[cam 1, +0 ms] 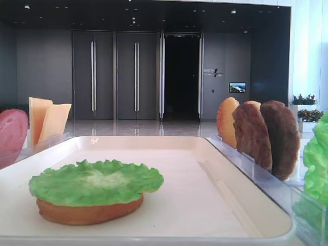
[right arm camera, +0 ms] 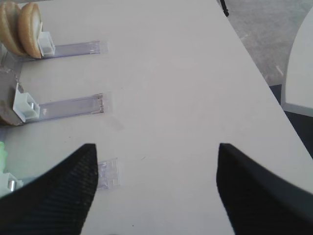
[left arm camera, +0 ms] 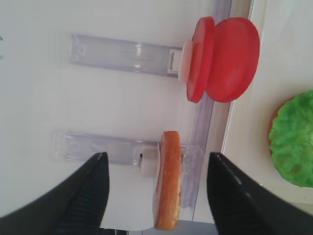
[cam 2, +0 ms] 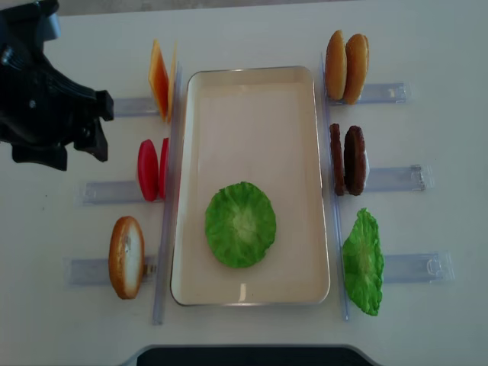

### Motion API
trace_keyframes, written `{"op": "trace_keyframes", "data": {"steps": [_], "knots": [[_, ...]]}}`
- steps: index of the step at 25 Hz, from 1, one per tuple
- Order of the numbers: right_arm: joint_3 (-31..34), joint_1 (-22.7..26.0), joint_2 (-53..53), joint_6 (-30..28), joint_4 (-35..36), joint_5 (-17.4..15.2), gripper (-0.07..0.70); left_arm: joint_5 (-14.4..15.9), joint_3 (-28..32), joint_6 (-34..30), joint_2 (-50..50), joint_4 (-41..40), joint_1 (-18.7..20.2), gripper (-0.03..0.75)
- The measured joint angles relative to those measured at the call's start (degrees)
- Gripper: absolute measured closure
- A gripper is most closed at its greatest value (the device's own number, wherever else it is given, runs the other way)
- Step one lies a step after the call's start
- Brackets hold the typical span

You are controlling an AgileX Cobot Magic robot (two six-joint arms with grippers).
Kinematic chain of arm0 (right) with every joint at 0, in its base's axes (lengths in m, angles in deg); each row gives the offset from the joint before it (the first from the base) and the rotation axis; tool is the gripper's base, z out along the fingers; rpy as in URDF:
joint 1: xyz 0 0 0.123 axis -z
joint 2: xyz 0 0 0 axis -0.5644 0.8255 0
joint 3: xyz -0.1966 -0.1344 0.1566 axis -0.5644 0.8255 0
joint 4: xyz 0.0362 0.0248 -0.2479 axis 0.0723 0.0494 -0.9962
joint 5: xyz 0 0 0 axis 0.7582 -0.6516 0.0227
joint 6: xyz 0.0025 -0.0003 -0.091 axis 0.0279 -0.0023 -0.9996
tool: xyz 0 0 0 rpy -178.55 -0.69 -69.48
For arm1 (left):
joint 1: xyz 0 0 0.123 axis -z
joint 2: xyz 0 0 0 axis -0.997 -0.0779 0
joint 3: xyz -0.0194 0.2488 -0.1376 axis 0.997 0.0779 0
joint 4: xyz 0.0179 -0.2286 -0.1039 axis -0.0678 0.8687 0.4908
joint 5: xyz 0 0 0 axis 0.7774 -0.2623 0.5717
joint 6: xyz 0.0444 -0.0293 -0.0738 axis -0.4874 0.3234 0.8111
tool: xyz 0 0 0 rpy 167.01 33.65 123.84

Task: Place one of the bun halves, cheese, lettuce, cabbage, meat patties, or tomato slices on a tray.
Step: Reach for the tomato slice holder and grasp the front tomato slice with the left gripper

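A cream tray [cam 2: 252,114] holds a green lettuce leaf [cam 2: 240,225] lying on a bun half [cam 1: 87,211]. Left of the tray, in clear holders, stand cheese [cam 2: 160,80], tomato slices [cam 2: 152,169] and another bun half [cam 2: 126,257]. In the left wrist view my left gripper [left arm camera: 156,155] is open, and that bun half [left arm camera: 168,181] shows edge-on between its fingers, untouched; the tomato slices [left arm camera: 230,61] lie beyond. My left arm [cam 2: 53,99] is the black mass at the top left. My right gripper [right arm camera: 156,145] is open over bare table.
Right of the tray stand two bun halves [cam 2: 347,66], two meat patties [cam 2: 347,160] and a lettuce leaf [cam 2: 362,261], each in a clear holder [cam 2: 396,179]. The table's right edge [right arm camera: 266,81] runs close beside the right gripper.
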Motion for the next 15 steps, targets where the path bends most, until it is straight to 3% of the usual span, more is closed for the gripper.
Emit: {"op": "trace_keyframes", "data": {"steps": [7,15], "knots": [[0.0,0.0,0.0,0.0,0.0,0.0,0.118,-2.1,-0.9,3.9,-8.1,0.2,3.5,0.234],[0.0,0.0,0.0,0.0,0.0,0.0,0.118,-2.3,-10.2,4.7,-18.2,2.1,6.0,0.234]]}}
